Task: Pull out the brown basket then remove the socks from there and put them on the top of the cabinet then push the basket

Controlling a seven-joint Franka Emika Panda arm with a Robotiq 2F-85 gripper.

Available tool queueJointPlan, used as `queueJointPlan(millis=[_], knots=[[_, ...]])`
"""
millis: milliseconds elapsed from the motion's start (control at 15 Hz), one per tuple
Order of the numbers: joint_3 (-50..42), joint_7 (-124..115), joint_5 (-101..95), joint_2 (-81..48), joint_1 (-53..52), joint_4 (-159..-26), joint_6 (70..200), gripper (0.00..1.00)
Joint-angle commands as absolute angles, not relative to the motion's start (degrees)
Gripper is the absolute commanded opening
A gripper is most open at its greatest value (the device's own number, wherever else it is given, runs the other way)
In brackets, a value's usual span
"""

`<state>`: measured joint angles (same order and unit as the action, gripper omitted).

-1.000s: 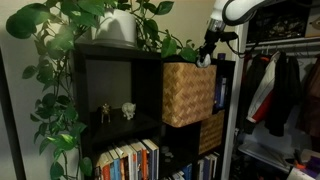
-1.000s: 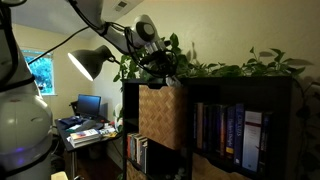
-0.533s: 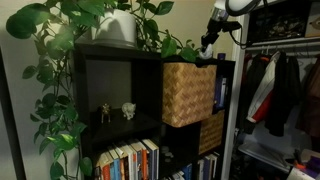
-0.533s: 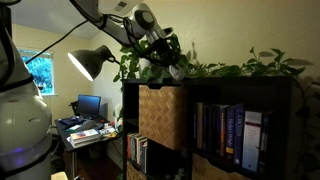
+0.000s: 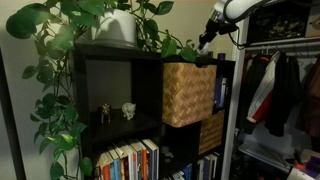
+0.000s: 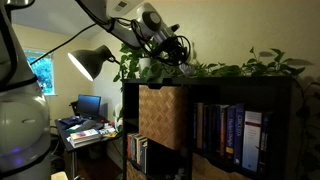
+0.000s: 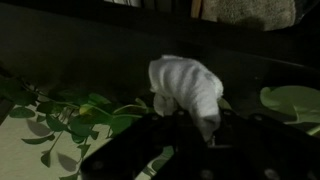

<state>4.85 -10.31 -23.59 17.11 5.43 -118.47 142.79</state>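
The brown basket sits pulled partway out of the upper compartment of the cabinet; it shows in both exterior views. My gripper hangs just above the cabinet's top, over the basket's corner and among the plant leaves. In the wrist view the gripper is shut on a white sock, which bunches up out of the jaws. The cabinet's dark top lies below it.
A trailing plant in a white pot spreads leaves over the cabinet top. A smaller, darker basket sits below the brown one. A clothes rack stands beside the cabinet. Books fill the shelves. A lamp stands nearby.
My gripper has risen from the basket's top edge and moved up over the cabinet top with the sock in it. The basket has not moved.
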Motion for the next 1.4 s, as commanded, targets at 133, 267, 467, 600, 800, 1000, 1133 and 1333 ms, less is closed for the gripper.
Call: queueJointPlan(millis=[133,267,467,600,800,1000,1133,1333], knots=[[4.4,-11.8,-25.1,11.5,6.5,-116.9,150.9,0.11],[4.5,-12.0,-25.9,10.5,6.6,-116.9,153.0,0.11],[4.9,-13.4,-28.3,10.3,6.9,-116.7,153.5,0.48],[5.3,-14.4,-30.6,11.4,6.9,-117.1,152.7,0.60],[6.2,-16.5,-34.4,13.3,7.1,-117.6,151.7,0.81],[6.4,-17.8,-36.8,14.5,6.9,-117.7,151.1,0.98],[6.5,-18.2,-37.8,15.4,7.0,-118.1,151.1,1.00],[7.0,-18.5,-37.9,16.9,6.7,-118.3,149.8,1.00]])
